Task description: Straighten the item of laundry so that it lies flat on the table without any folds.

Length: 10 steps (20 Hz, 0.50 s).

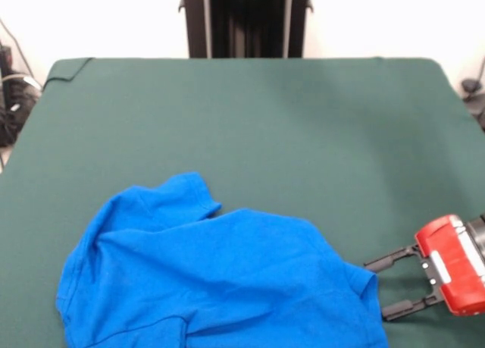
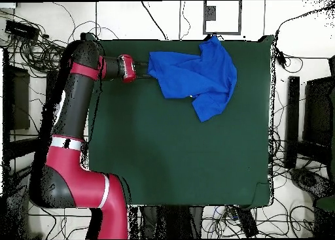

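Shirt rumpled, print side down, at counter edge. Pincer open, level with the cloth, tips at the hem corner. Best to pinch one layer only, then drag outward low and slow.

I count one bright blue short-sleeved T-shirt, and on it I can make out two sleeves in the overhead view. I count one large rectangular table covered in dark green felt-like cloth. I see one red and black robot arm, carrying one gripper with a red body, and in the front view I count two dark fingers on it, spread apart. Behind the table I count one black pedestal column. Loose cables on the floor are too many and too tangled for me to count.
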Each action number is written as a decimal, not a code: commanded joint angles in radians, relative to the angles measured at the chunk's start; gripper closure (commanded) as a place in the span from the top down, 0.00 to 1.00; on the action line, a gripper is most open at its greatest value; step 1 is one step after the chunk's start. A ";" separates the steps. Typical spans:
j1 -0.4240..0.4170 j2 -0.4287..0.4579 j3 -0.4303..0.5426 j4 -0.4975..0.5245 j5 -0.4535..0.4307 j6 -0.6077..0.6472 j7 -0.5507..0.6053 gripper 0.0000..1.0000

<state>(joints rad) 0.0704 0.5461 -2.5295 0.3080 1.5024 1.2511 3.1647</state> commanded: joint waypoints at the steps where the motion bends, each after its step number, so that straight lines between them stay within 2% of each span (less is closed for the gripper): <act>1: -0.012 0.028 -0.111 -0.085 0.105 0.042 -0.066 1.00; 10: -0.020 0.000 -0.177 -0.072 0.103 0.037 -0.125 1.00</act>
<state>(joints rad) 0.0681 0.5497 -2.5906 0.3127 1.5232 1.2529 3.1647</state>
